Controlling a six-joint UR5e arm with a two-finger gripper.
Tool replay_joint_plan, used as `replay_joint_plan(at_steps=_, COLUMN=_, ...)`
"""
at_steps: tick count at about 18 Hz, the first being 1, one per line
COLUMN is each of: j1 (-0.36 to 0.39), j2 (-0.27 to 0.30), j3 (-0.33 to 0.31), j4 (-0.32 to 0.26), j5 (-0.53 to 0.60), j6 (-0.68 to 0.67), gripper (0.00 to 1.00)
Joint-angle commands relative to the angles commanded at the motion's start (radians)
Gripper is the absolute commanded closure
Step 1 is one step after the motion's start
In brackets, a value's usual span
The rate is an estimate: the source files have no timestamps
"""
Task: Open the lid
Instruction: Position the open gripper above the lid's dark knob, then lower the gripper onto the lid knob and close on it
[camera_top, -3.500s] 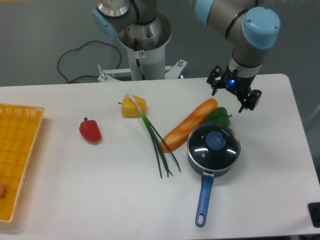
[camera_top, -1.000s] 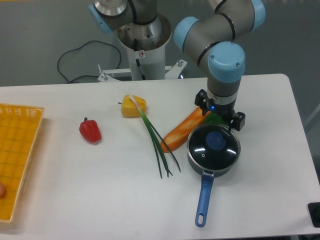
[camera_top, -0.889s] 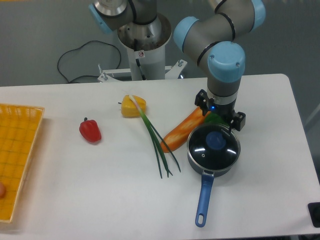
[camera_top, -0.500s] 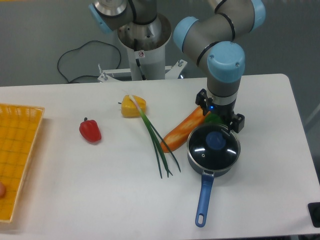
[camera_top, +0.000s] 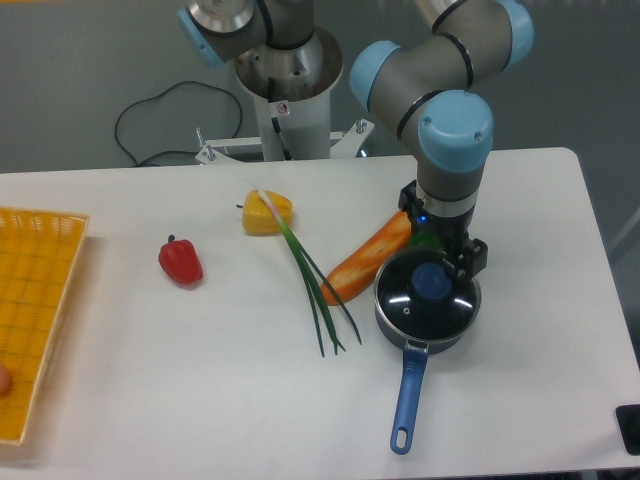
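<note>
Black two-finger gripper (camera_top: 443, 247) hangs over the far rim of the round clear glass lid with blue knob (camera_top: 429, 290); finger spread hidden, can't tell if clamped. Lid sits on the dark saucepan with long blue handle (camera_top: 407, 400), beside the orange baguette (camera_top: 366, 258).

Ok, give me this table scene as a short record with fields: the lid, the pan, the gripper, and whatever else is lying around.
lid: clear glass lid with a blue knob, seated on the pan, not yet lifted
pan: dark saucepan, long blue handle pointing toward the table's near edge
gripper: gripper above the lid's far rim, not holding anything; finger spacing unclear
bread: baguette
vegetables: green pepper mostly hidden by the gripper, green onion, yellow pepper, red pepper
basket: yellow basket at the left edge
</note>
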Motion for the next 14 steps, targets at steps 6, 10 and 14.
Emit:
replay_joint_plan(at_steps=6, j1=-0.011, j2=-0.002, j3=-0.002, j4=0.003, j5=-0.011, j6=0.066, gripper=0.0)
replay_joint_plan(at_steps=10, j1=-0.023, j2=-0.008, j3=0.0, j4=0.005, j5=-0.011, j6=0.068, gripper=0.0)
replay_joint_plan(at_steps=14, j1=-0.034, j2=-0.029, j3=0.002, j4=0.032, j5=-0.012, j6=0.087, gripper=0.0)
